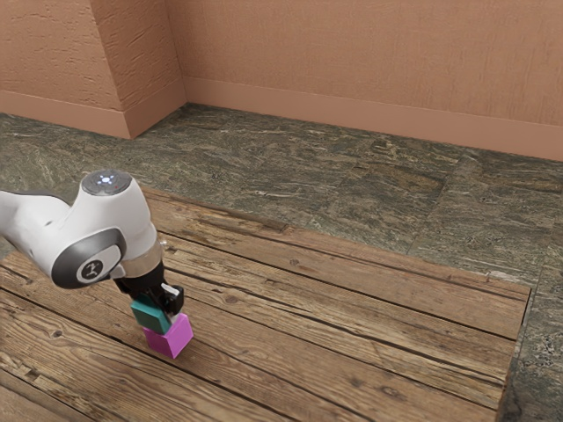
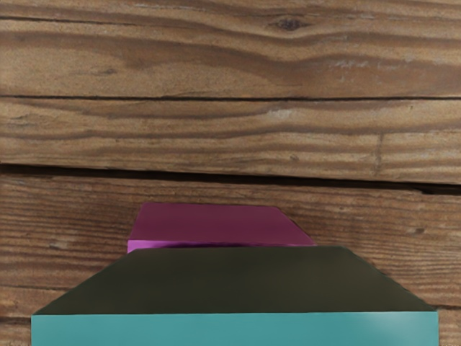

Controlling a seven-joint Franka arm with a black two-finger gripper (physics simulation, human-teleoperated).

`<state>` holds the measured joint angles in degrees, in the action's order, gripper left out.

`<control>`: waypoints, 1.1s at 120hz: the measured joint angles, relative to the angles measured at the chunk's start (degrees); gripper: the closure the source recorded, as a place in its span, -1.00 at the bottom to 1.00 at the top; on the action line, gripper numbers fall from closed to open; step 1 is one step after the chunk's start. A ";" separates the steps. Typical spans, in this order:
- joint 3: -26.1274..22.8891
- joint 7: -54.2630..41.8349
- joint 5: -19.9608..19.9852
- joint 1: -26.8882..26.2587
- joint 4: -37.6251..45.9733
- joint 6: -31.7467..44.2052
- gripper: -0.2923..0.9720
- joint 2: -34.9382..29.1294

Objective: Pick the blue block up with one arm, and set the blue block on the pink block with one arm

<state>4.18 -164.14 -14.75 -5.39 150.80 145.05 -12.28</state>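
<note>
The blue block (image 1: 149, 317), teal in colour, sits between the black fingers of my gripper (image 1: 156, 308), which is shut on it. Directly beneath it is the pink block (image 1: 172, 338), resting on the wooden table (image 1: 352, 334). The blue block's underside meets the pink block's top, offset a little toward the exterior view's left; whether it rests there or hovers just above, I cannot tell. In the wrist view the blue block (image 2: 234, 328) looms large just under the hand, with the pink block (image 2: 216, 225) showing past its far edge.
The plank table ends at its right edge (image 1: 519, 352) and at its far edge (image 1: 352, 246), with stone floor beyond. Bare planks stretch to the exterior view's right of the blocks.
</note>
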 joint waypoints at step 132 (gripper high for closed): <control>-7.52 12.58 5.21 -0.24 -43.08 -31.89 -0.53 -3.42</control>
<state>-3.33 -151.55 -9.54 -5.64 107.72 113.16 -15.70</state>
